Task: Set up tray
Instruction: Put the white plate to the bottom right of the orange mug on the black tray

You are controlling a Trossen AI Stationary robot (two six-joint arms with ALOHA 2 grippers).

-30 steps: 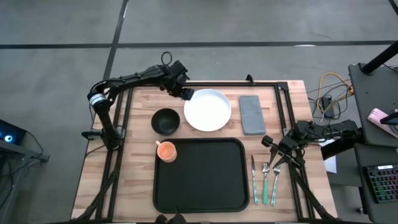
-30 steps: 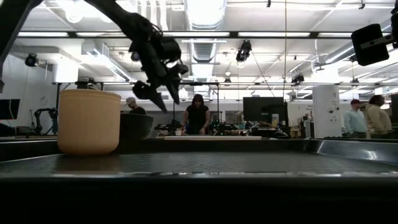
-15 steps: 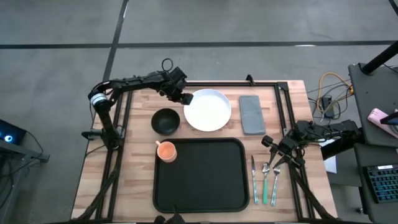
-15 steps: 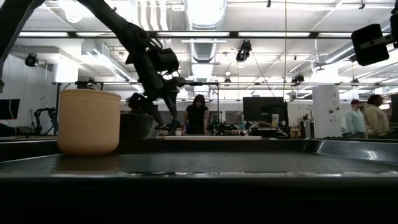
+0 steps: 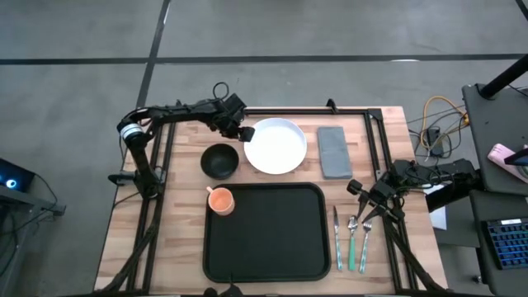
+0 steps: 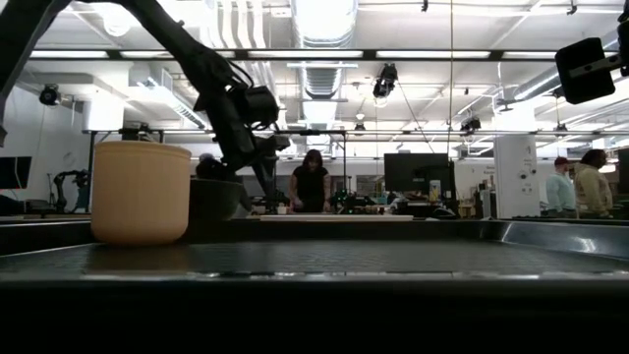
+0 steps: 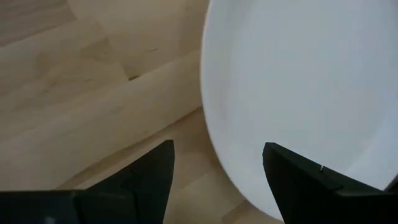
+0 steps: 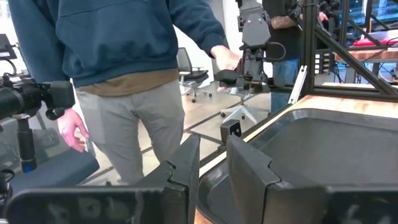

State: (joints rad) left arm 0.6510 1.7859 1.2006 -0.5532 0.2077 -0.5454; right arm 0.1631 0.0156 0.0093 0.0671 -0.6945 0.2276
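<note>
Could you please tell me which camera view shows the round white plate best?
The high view: the whole round white plate shows between bowl and napkin. The left wrist view shows only its near edge between the left hand's open fingers; the low view barely shows it.

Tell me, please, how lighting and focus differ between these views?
High view: even light, sharp, tray matte, without glare. Low view: bright ceiling lights behind, so the left gripper is a silhouette and the tray's near rim blurs. Left wrist view: soft light, white plate nearly featureless, fingers slightly soft.

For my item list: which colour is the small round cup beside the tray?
The small round cup is orange, clearest in the high view.
</note>
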